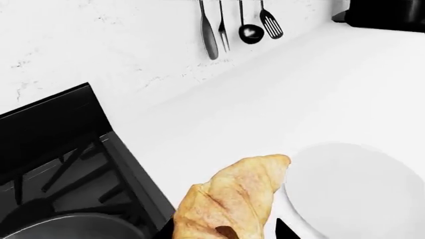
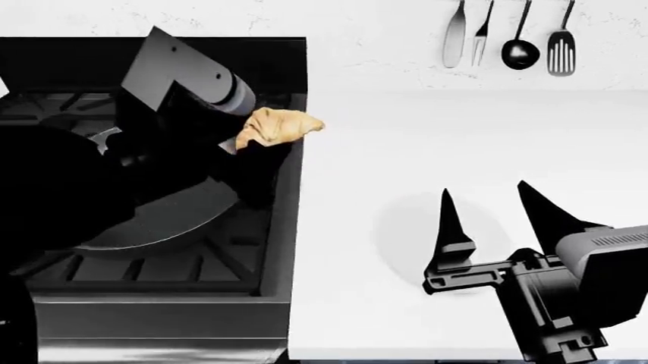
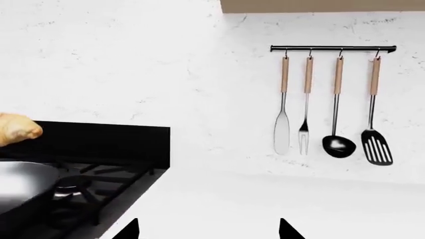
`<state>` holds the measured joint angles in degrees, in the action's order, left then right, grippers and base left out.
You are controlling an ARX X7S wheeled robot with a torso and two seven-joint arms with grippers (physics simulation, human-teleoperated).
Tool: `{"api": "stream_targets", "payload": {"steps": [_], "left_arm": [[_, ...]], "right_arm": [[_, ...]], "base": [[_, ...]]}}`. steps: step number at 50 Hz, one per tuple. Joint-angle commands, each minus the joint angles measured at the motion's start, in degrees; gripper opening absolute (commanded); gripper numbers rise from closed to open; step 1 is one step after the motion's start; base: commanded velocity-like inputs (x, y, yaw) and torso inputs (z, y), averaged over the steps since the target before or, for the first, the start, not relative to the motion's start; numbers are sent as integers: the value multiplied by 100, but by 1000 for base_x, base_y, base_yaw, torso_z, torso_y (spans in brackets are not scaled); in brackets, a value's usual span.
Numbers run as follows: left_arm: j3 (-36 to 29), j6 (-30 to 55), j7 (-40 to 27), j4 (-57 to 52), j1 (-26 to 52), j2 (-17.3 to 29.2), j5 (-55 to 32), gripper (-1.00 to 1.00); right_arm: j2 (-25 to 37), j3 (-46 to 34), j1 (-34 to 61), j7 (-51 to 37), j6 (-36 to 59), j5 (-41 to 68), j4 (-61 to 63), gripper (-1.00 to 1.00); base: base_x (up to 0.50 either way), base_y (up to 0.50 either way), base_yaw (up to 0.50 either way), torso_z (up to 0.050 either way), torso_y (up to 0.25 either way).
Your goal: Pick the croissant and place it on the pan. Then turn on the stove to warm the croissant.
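Head view: left gripper (image 2: 243, 144) pinching croissant (image 2: 281, 126), lifted over stove (image 2: 152, 311) right edge, just beside pan (image 2: 167, 220). Right gripper (image 2: 496, 216) spread wide above white plate (image 1: 359, 191), well apart from stove.

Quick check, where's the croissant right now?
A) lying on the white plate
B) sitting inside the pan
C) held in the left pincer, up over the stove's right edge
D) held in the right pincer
C: the head view shows the croissant gripped by the left pincer above the right edge of the stove, while the right pincer hangs open and empty over the plate.
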<state>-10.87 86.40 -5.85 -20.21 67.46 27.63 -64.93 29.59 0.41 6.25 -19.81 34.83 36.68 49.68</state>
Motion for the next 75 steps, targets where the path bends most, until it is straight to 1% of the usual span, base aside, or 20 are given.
{"api": "stream_targets", "payload": {"steps": [1,24,35,49,57,67,75], "left_arm": [[-64,-125,-93,62,30,81,-102,-100],[-139,-188,-305,109,87,157,-345,-100],[-426,-535,-112,326,103,271,-35,-100],[-963,-1115,278,1052,307,380,701,-100],[-1156,-1296,397,1264,283,417,903,-100],[-1580,-1635,657,1696,292,320,1286,-100],[-1780,-1737,738,1839,270,238,1404,-100]], "right_arm": [[11,-50,14,-9,-27,-22,-21,100],[55,-45,-38,-35,-88,10,-11,100],[51,26,-58,-50,-123,148,26,100],[67,76,-110,-81,-172,196,22,100],[58,64,-125,-81,-216,190,-14,100],[72,99,-161,-102,-244,234,-7,100],[89,131,-188,-129,-259,268,9,100]], "base": [[0,500,0,0,0],[0,500,0,0,0],[0,0,0,0,1],[0,0,0,0,0],[0,0,0,0,0],[0,0,0,0,0],[0,0,0,0,0]]}}
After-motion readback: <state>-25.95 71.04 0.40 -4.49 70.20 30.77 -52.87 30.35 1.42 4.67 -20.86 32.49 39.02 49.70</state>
